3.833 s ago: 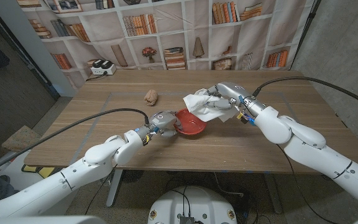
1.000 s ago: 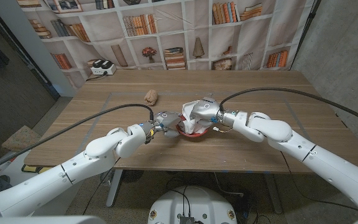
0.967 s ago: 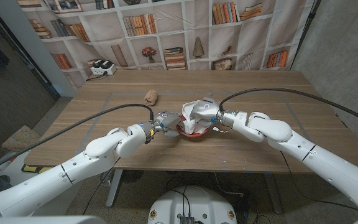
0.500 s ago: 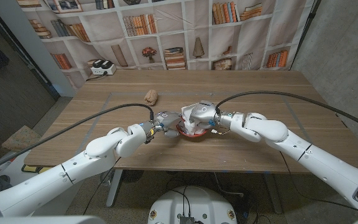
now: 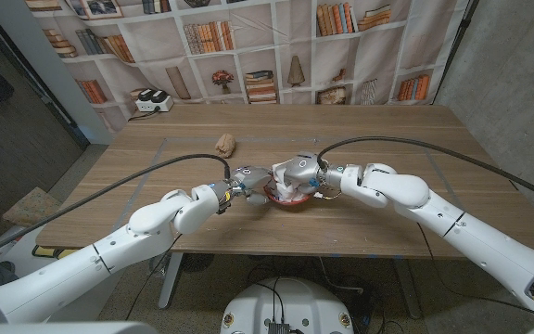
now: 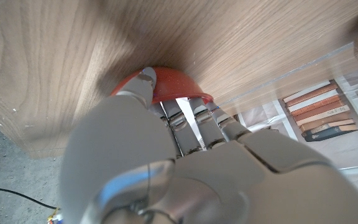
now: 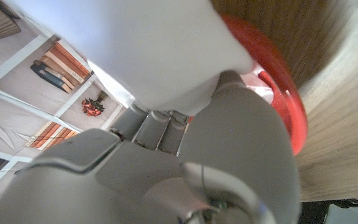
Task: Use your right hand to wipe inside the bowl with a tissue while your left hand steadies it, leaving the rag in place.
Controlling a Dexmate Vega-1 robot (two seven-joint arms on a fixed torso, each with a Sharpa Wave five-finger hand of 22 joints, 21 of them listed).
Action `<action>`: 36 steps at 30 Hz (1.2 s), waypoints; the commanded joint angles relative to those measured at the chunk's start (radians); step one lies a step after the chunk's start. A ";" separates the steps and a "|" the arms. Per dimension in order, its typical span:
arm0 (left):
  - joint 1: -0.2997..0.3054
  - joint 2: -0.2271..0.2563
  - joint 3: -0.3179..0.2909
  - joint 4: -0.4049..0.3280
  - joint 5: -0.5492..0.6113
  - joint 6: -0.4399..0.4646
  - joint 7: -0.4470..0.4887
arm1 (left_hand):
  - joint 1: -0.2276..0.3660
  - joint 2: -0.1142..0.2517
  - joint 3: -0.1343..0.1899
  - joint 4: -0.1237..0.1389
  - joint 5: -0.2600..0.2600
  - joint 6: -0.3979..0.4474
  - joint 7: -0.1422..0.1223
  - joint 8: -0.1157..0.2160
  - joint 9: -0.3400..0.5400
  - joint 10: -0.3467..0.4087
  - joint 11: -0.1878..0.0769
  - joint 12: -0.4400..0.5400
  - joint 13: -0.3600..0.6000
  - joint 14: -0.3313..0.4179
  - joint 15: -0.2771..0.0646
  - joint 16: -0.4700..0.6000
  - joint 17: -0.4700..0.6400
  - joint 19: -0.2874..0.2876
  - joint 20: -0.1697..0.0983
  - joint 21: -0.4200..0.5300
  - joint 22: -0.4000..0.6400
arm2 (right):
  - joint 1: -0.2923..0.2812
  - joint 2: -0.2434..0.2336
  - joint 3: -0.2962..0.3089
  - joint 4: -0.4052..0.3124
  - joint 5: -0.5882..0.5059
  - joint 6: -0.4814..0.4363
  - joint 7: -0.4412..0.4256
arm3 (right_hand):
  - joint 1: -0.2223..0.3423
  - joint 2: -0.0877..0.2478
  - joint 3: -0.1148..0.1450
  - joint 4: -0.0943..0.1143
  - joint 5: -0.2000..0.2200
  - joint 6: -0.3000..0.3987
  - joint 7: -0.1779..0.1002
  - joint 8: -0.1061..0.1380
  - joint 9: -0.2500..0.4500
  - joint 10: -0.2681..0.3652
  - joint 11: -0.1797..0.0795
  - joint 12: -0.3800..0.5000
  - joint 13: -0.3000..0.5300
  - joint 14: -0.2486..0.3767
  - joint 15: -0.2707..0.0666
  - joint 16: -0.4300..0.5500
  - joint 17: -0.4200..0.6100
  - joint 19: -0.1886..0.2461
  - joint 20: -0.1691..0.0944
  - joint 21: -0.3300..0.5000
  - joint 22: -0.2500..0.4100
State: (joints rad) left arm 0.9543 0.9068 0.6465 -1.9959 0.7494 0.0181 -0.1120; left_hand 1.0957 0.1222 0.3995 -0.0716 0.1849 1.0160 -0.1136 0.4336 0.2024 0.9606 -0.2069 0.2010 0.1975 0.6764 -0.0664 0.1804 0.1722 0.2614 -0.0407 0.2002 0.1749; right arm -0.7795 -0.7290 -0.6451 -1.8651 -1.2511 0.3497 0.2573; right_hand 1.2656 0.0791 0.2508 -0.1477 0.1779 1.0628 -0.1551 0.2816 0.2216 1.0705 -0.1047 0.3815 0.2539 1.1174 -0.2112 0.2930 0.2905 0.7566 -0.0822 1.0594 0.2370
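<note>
Red bowl point(image 5: 288, 197) gripped by left robot hand point(image 5: 247, 178); right robot hand point(image 5: 297, 173) presses tissue point(image 5: 290, 188) inside

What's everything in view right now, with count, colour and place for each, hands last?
bowl: one, red, near the table's middle, between the two hands.
tissue: one, white, bunched inside the bowl under the right hand.
brown lump: one, brown, on the table beyond the left hand, apart from the bowl; too small to identify.
white device: one, white with dark parts on top, at the table's far left corner.
table: one, wooden, carrying everything above.
bookshelf backdrop: one, pale with printed books, behind the table.
left hand: one, grey, holding the bowl's left side.
right hand: one, grey, over the bowl, pressing the tissue into it.
</note>
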 commanded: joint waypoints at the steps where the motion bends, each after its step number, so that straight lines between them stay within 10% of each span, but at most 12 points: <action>1: -0.007 -0.004 0.003 0.010 -0.012 -0.008 0.001 | 0.000 -0.006 0.008 0.002 -0.002 0.023 0.020 0.090 0.096 0.010 -0.001 0.000 0.004 0.010 -0.144 0.001 0.002 0.011 -0.073 0.005 0.003 | 0.042 0.015 -0.010 -0.048 0.091 -0.006 0.281 | -0.004 0.009 -0.004 0.004 0.004 0.055 -0.039 0.001 0.003 0.107 -0.074 0.010 0.008 0.016 -0.028 0.008 0.005 -0.008 -0.128 0.006 -0.001; 21: -0.008 0.005 0.002 -0.003 -0.011 0.003 -0.017 | -0.004 -0.011 0.017 0.001 -0.001 0.022 0.021 0.096 0.089 0.013 -0.001 -0.001 0.004 0.007 -0.143 0.000 0.002 0.009 -0.069 0.004 0.004 | -0.113 0.049 0.041 0.032 -0.140 -0.190 -0.318 | 0.010 0.006 -0.003 -0.006 0.006 0.060 -0.039 -0.024 -0.008 0.094 -0.073 -0.018 -0.003 0.110 -0.025 0.042 0.023 0.062 -0.139 0.108 -0.006; 28: -0.015 -0.001 0.007 0.005 -0.013 -0.002 -0.020 | -0.005 -0.012 0.020 0.000 -0.001 0.023 0.021 0.099 0.088 0.012 -0.001 -0.002 0.004 0.006 -0.143 -0.001 0.002 0.008 -0.069 0.004 0.004 | -0.117 0.054 0.037 0.025 -0.144 -0.196 -0.271 | 0.008 0.005 -0.001 -0.005 0.004 0.067 -0.040 -0.032 -0.010 0.105 -0.074 -0.026 -0.012 0.152 -0.023 0.049 0.024 0.076 -0.139 0.136 -0.021; 36: -0.015 -0.003 0.008 0.011 -0.019 0.001 -0.019 | -0.007 -0.014 0.024 0.000 -0.001 0.022 0.019 0.101 0.086 0.012 -0.001 -0.002 0.004 0.003 -0.143 -0.001 0.002 0.007 -0.068 0.004 0.004 | -0.077 0.074 0.008 -0.024 -0.192 -0.193 0.043 | 0.000 -0.001 0.004 -0.003 0.004 0.075 -0.045 -0.038 -0.009 0.138 -0.078 -0.018 -0.001 0.161 -0.022 0.040 0.022 0.067 -0.138 0.150 -0.039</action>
State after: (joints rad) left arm 0.9419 0.9079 0.6511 -1.9926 0.7376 0.0189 -0.1291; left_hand 1.0840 0.1103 0.4146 -0.0731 0.1855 1.0125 -0.1104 0.4548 0.2024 0.9620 -0.2050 0.2010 0.1974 0.6790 -0.0638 0.1799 0.1724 0.2616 -0.0409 0.1998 0.1743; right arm -0.8756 -0.6819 -0.6144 -1.8499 -1.3864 0.1767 0.0568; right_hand 1.2561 0.0787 0.2442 -0.1520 0.1765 1.0955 -0.1734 0.2455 0.2062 1.1120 -0.1122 0.3540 0.2409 1.2473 -0.2128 0.3370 0.3106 0.8266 -0.0947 1.2026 0.2022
